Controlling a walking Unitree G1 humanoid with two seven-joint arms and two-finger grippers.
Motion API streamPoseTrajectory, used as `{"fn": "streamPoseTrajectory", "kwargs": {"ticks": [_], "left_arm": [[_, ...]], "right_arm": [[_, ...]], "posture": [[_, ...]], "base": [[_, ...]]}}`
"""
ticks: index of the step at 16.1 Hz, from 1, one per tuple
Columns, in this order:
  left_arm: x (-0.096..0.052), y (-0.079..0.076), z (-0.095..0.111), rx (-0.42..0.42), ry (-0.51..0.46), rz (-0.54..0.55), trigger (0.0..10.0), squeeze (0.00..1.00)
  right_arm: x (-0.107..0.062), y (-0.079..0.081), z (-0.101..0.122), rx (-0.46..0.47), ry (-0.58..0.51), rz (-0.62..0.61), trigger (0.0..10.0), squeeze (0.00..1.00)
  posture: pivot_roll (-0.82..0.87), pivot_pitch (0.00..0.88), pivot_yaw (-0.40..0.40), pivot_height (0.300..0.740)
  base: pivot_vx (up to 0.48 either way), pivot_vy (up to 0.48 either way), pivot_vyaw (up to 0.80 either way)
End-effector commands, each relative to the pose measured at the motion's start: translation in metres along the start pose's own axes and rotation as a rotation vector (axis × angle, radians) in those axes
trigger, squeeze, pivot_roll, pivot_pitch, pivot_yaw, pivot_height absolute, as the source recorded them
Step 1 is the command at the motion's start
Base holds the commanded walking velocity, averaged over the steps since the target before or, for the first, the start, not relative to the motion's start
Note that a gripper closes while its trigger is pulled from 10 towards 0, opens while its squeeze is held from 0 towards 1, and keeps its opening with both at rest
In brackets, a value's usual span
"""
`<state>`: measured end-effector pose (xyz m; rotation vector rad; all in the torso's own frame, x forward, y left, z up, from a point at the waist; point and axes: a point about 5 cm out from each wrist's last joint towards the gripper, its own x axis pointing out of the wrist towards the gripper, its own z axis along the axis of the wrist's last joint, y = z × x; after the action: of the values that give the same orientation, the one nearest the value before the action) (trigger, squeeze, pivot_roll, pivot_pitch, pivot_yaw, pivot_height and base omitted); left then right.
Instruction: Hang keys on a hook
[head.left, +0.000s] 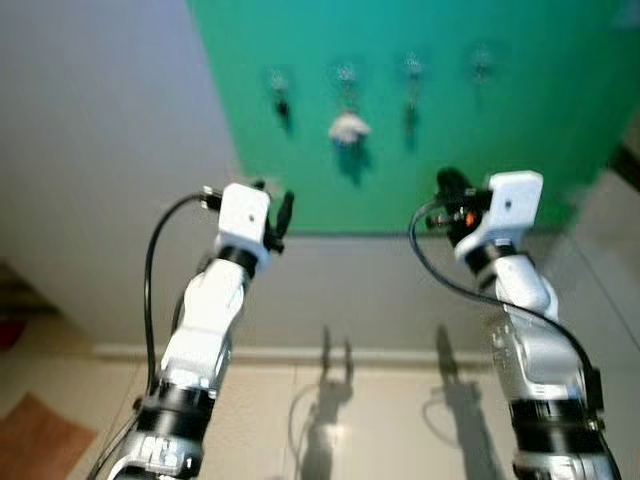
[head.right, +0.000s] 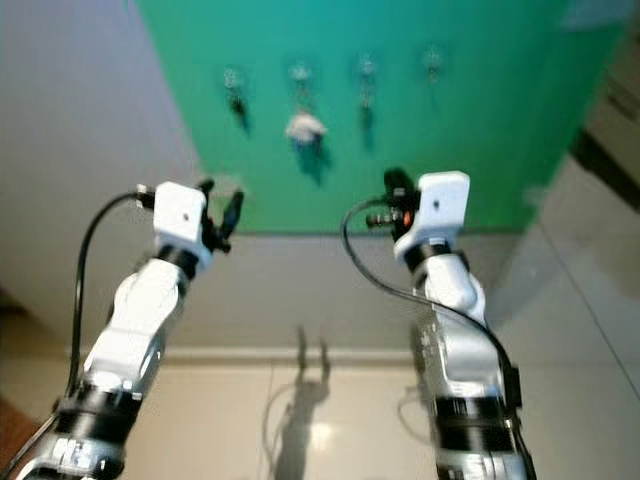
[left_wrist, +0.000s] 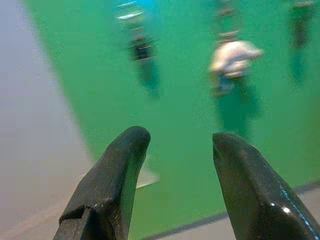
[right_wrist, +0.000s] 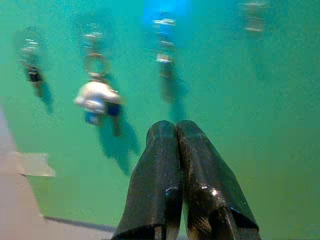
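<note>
Two raised tools (left_wrist: 175, 145) (right_wrist: 175, 135) facing hung keys (head.left: 348, 127).

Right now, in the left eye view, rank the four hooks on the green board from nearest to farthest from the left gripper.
From the left gripper, along the green board:
1. Leftmost hook, with a dark key, above the gripper.
2. Second hook, with the white keychain.
3. Third hook, with a dark key.
4. Rightmost hook, above the right gripper.

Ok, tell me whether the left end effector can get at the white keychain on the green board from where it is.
Probably yes. The left end effector is open and aimed at the green board, with nothing between it and the white keychain. It is not touching it yet.
</note>
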<state>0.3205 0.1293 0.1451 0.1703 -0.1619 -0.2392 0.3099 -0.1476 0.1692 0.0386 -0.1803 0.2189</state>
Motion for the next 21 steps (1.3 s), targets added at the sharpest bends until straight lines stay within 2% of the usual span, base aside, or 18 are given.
{"fn": "streamPoseTrajectory", "kwargs": {"ticks": [1,5,7,8,11,13,16,21], "left_arm": [[-0.001,0.009,0.0,0.001,0.001,0.023,10.0,0.0],[-0.001,0.008,-0.001,-0.008,0.005,0.023,10.0,0.0],[-0.001,0.008,-0.003,-0.032,0.023,0.047,10.0,0.0],[-0.002,0.008,-0.005,-0.049,0.034,0.061,10.0,0.0],[-0.006,0.007,-0.006,-0.046,0.037,0.085,10.0,0.0],[-0.006,0.009,-0.005,-0.025,0.037,0.097,10.0,0.0],[-0.004,0.012,-0.003,-0.012,0.035,0.106,10.0,0.0],[-0.002,0.007,-0.003,0.0,0.035,0.087,10.0,0.0]], "right_arm": [[0.003,0.011,0.002,-0.031,-0.008,0.046,10.0,0.0],[0.003,0.012,0.0,-0.062,-0.004,0.052,10.0,0.0],[0.003,0.009,-0.001,-0.043,-0.004,0.031,10.0,0.0],[0.002,0.006,-0.002,-0.014,0.002,0.014,10.0,0.0],[0.0,0.005,-0.005,-0.023,0.011,0.021,10.0,0.0],[0.001,0.007,-0.006,-0.075,0.014,0.026,10.0,0.0],[0.006,0.008,-0.004,-0.076,0.01,0.031,10.0,0.0],[0.002,0.0,-0.002,-0.058,-0.012,-0.025,10.0,0.0]], "posture": [[-0.13,0.0,0.094,0.74],[-0.13,0.0,0.095,0.74],[-0.13,0.0,0.086,0.74],[-0.13,0.0,0.08,0.74],[-0.12,0.0,0.069,0.74],[-0.11,0.0,0.062,0.74],[-0.11,0.0,0.067,0.74],[-0.13,0.0,0.086,0.74]], "base": [[0.337,0.0,0.0],[0.337,0.0,0.28],[0.321,0.0,0.32],[0.0,0.0,0.0],[0.0,0.0,0.0],[0.0,0.0,0.0],[0.0,-0.335,0.35],[0.0,-0.424,0.11]]}}
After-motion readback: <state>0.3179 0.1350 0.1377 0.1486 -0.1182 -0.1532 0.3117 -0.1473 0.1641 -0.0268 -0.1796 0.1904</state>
